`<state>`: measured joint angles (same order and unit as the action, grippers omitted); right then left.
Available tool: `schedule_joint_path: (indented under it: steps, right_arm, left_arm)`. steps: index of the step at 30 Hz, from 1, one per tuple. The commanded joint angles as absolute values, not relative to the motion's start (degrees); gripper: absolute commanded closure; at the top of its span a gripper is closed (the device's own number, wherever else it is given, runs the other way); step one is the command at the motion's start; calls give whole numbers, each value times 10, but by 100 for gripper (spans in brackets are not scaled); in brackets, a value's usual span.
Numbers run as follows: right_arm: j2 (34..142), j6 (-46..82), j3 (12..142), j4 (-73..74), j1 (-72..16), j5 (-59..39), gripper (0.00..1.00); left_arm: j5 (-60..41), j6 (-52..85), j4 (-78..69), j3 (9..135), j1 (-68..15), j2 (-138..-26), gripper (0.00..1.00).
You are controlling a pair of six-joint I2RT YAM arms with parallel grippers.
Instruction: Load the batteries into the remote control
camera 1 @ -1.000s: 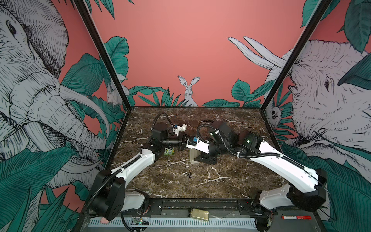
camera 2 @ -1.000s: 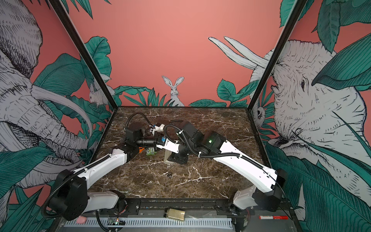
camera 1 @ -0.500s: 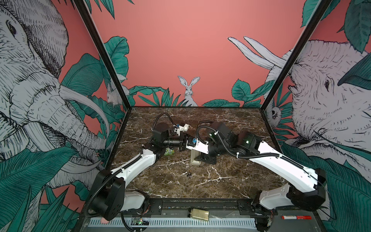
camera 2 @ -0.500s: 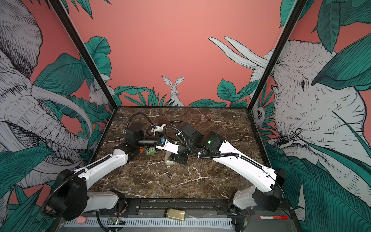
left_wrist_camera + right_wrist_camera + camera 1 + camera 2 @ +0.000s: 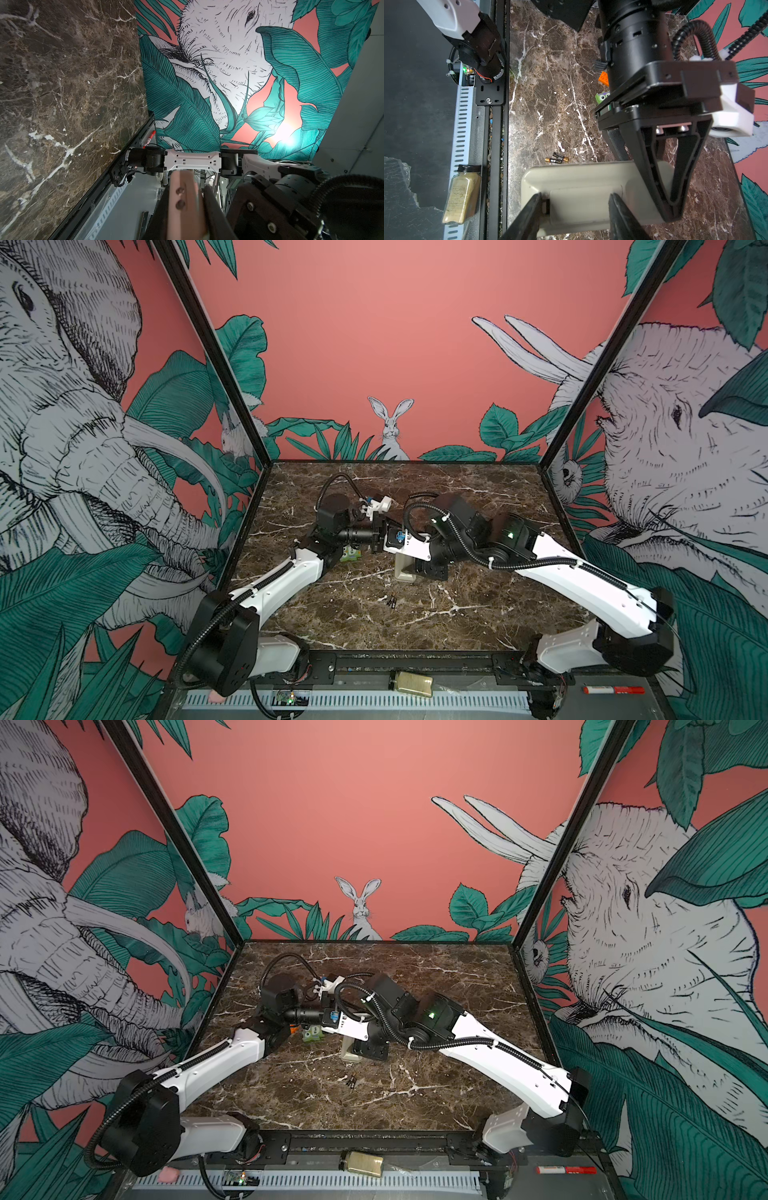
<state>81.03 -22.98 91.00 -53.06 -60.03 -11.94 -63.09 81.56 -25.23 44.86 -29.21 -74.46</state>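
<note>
Two batteries lie loose on the table, touching each other, just beyond the tips of the right gripper and outside its jaws. Neither is loaded.

The remote control lies back-up directly under those jaws. They stand about half parted, tips set at either end of the battery cover. No firm clamp shows.

The left gripper has its jaws closed on nothing. Its tip is over the remote's back, just beside the right jaws; contact is not clear.

Progress looks early. The cover seems to be still on and no recess shows. Left to do: get the cover off, pick up both batteries, seat them.
</note>
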Motion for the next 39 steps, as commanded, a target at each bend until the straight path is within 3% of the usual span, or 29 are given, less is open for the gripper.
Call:
schedule_joint_path:
  steps: [1,39]
  right_arm:
    - [821,-258,905,-561,-609,-99,46]
    - [791,-251,878,-468,-622,49,52]
  left_arm:
    - [-644,835,-284,459,-296,-730,100]
    - [-642,824,-265,452,-300,-730,100]
